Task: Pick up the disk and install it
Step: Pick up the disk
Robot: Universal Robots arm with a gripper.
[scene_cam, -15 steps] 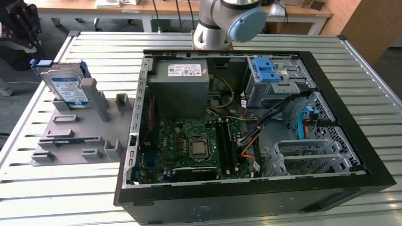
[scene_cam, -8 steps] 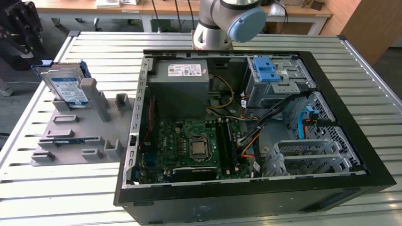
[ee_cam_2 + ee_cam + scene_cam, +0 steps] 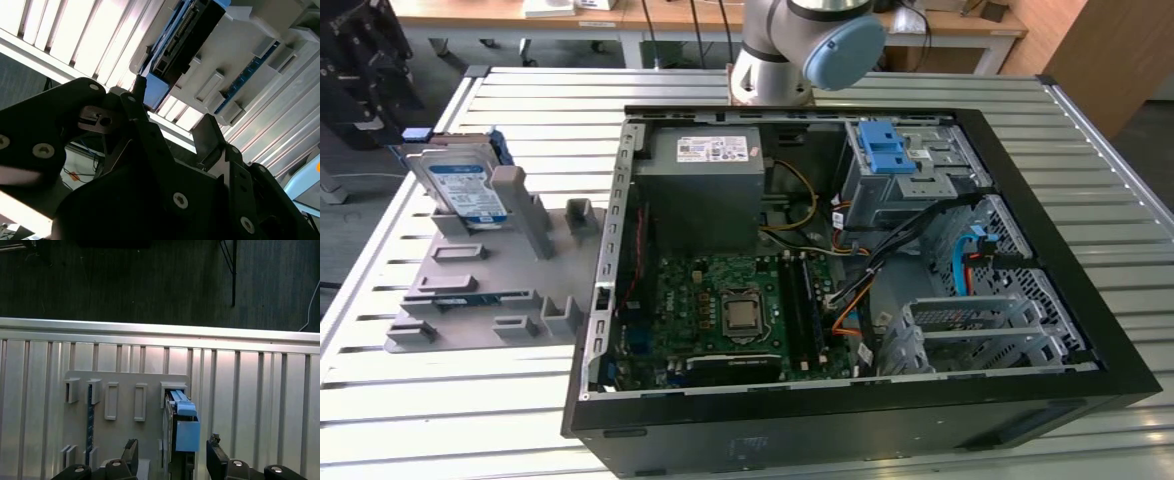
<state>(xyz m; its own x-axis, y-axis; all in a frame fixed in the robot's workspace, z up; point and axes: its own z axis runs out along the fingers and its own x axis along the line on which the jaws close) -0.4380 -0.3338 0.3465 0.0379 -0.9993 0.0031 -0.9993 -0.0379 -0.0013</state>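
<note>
The disk (image 3: pixel 464 185) stands on edge in a slot of the grey holder plate (image 3: pixel 520 270) at the exterior view's left; it is silver with a blue-and-white label and blue side rails. In the first wrist view the disk (image 3: pixel 181 412) is seen edge-on from above, and my gripper (image 3: pixel 172 449) is open, with one dark finger (image 3: pixel 131 450) on each side of it and gaps between. The second wrist view shows the disk's connector edge (image 3: pixel 185 35) beyond the spread fingertips (image 3: pixel 209 131) of the gripper (image 3: pixel 174 102). Nothing is held.
An open black computer case (image 3: pixel 1067 250) lies in the middle of the slatted metal table (image 3: pixel 400 400), holding a grey power-supply box (image 3: pixel 707 180), the motherboard (image 3: pixel 734 310) and a drive bay with a blue latch (image 3: pixel 887 150). The arm's base (image 3: pixel 787 50) stands behind the case.
</note>
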